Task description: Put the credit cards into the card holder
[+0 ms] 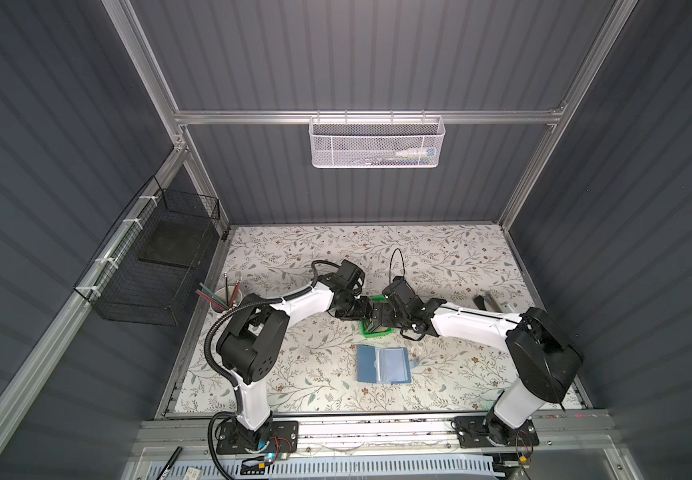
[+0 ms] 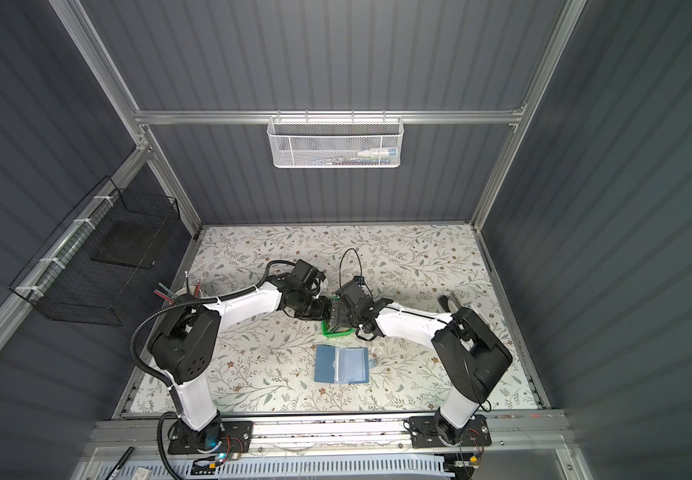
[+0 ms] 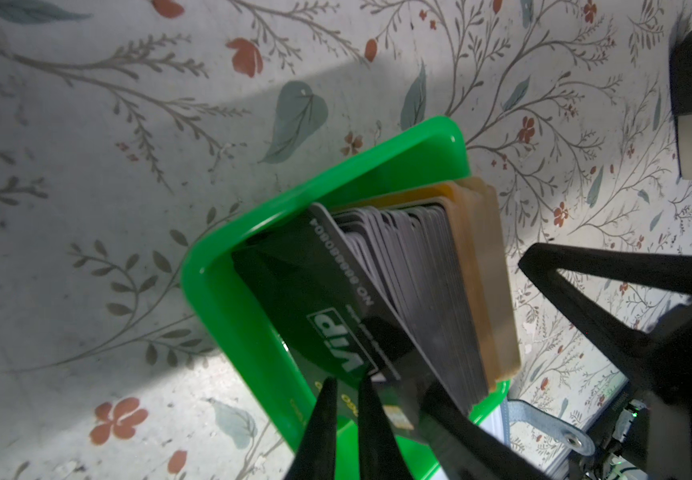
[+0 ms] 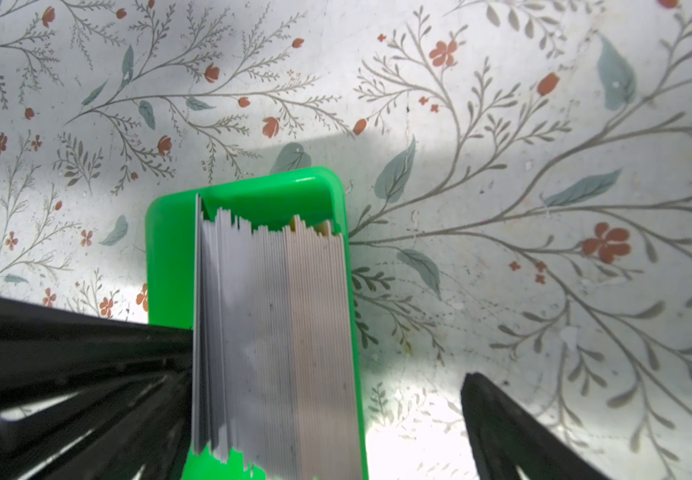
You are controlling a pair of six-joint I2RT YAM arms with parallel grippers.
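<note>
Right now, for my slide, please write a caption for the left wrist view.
Left gripper, jaws almost together, at a dark VIP card among credit cards standing in a green tray.

Dark grey ribbed walls (image 1: 377, 62) close the cell on three sides, held in an aluminium frame (image 1: 252, 117). In both top views a white mesh basket (image 1: 377, 145) hangs from the rear crossbar, and a black wire basket (image 1: 148, 266) is tied to the left rail with white straps. The table (image 1: 294, 245) has a pale cover printed with leaves and small red flowers. A cup (image 1: 221, 297) of pencils stands at its left edge. Light falls from above, leaving soft shadows on the print.
</note>
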